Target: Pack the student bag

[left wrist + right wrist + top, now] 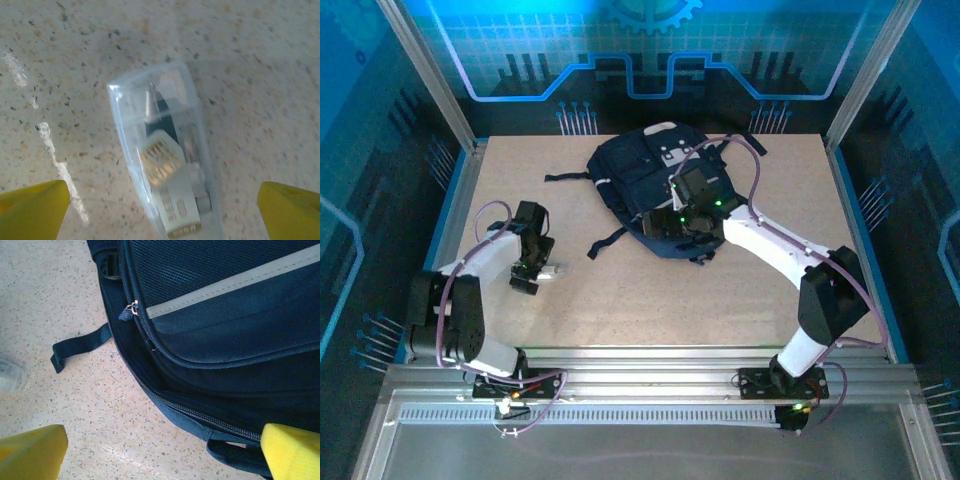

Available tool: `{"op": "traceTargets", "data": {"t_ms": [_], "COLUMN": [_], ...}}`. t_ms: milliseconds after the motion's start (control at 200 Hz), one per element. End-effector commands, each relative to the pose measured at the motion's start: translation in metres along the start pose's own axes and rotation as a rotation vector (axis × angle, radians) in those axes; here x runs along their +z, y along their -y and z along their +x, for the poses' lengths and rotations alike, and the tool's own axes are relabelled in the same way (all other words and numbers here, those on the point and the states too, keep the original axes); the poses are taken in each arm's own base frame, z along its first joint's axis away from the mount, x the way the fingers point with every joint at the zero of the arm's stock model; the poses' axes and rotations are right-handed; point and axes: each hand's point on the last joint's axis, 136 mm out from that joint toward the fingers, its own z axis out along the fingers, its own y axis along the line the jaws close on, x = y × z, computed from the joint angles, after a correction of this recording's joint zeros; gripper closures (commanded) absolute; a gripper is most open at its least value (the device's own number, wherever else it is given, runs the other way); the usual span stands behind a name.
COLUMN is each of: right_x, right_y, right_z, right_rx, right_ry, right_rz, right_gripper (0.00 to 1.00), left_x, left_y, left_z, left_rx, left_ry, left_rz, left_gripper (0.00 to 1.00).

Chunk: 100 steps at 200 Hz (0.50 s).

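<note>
Left wrist, clear packet (165,160) contents blurred, student bag (630,178) partly behind right arm (770,240)

Left arm (495,258) and right arm (775,248): white links, black joints, purple cables (492,205) looping alongside. Green lights (717,204) glow at the right wrist. Fingertips (32,207) are yellow wedges.
</note>
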Motion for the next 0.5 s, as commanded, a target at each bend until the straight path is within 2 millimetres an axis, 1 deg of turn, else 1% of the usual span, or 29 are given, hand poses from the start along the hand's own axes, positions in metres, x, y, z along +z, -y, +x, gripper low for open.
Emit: {"op": "traceTargets", "data": {"t_ms": [0, 85, 190, 295, 390, 495], "right_x": [-0.006, -0.007, -0.007, -0.008, -0.01, -0.011], "right_y": [0.004, 0.006, 0.009, 0.011, 0.014, 0.016], "right_z": [0.007, 0.009, 0.011, 0.011, 0.011, 0.01], "right_rx": [-0.03, -0.032, -0.035, -0.036, -0.037, -0.038], "right_ry": [0.001, -0.001, -0.002, 0.0, 0.005, 0.014], "right_rz": [0.034, 0.041, 0.051, 0.063, 0.075, 0.087], "right_gripper": [0.0, 0.0, 0.0, 0.0, 0.0, 0.0], "left_x": [0.011, 0.019, 0.03, 0.041, 0.045, 0.047], "left_y": [0.004, 0.006, 0.009, 0.007, 0.002, -0.001], "left_z": [0.0, 0.0, 0.001, 0.005, 0.008, 0.008], "left_rx": [-0.099, -0.122, -0.139, -0.152, -0.168, -0.173], "left_ry": [-0.029, -0.027, -0.036, -0.059, -0.066, -0.066], "left_rz": [-0.001, 0.011, 0.004, -0.026, -0.058, -0.065], "left_gripper": [0.05, 0.08, 0.14, 0.24, 0.29, 0.4]}}
